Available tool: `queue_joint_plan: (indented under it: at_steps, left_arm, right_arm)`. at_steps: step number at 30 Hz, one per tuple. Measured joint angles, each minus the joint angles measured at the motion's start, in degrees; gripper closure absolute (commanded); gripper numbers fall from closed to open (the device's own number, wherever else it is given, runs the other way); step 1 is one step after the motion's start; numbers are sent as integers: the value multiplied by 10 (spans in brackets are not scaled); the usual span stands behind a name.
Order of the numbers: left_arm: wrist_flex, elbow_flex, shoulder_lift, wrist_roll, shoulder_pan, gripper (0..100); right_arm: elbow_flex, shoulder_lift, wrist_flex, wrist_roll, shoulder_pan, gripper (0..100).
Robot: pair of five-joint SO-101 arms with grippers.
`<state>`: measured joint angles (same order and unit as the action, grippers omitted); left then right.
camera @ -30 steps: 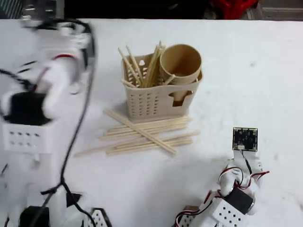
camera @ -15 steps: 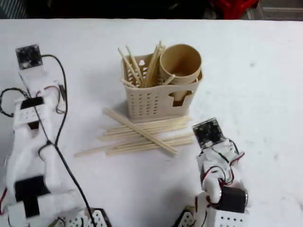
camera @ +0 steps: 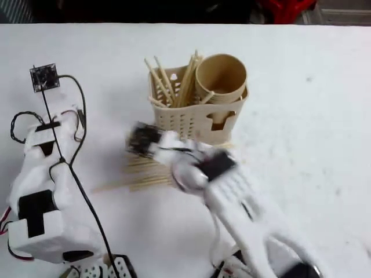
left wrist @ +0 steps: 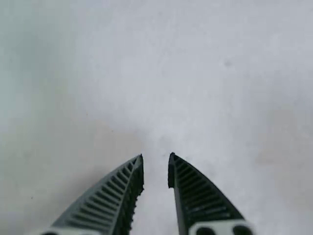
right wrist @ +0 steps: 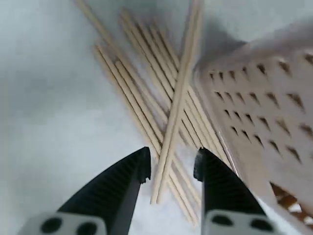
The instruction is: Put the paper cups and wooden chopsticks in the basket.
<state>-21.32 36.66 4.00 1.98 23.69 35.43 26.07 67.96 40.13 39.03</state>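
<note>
while my left gripper point(left wrist: 155, 169) hangs barely parted, my right gripper point(right wrist: 171, 164) gapes over pale wooden chopsticks point(right wrist: 146, 112) beside the cream perforated plastic basket point(right wrist: 259, 112).

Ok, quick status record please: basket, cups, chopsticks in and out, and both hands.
basket: upright on the table
paper cups: nested, in the basket's right compartment
chopsticks in basket: bunch standing in the left compartment
loose chopsticks: pile lying on the table just in front of the basket
right hand: open, low over the pile, straddling the end of the crossing chopstick
left hand: open by a narrow gap, over bare table, holding nothing
</note>
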Motion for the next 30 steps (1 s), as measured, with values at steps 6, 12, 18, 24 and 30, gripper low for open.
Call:
queue_joint_plan:
  at_steps: [6,12,18,24,30]
  left_arm:
    - [0,0,0,0,-1,897]
    - [0,0,0,0,0,897]
    - [0,0,0,0,0,897]
    - [0,0,4,0,-1,897]
    - [0,0,4,0,-1,897]
  right_arm:
    - [39,-142,-132,31,-2,765]
    - [119,-143,-250,32,-17,765]
    - [135,-144,-276,33,-18,790]
    - [139,-183,-311,33,-25,854]
    - [117,-213,-312,33,-31,877]
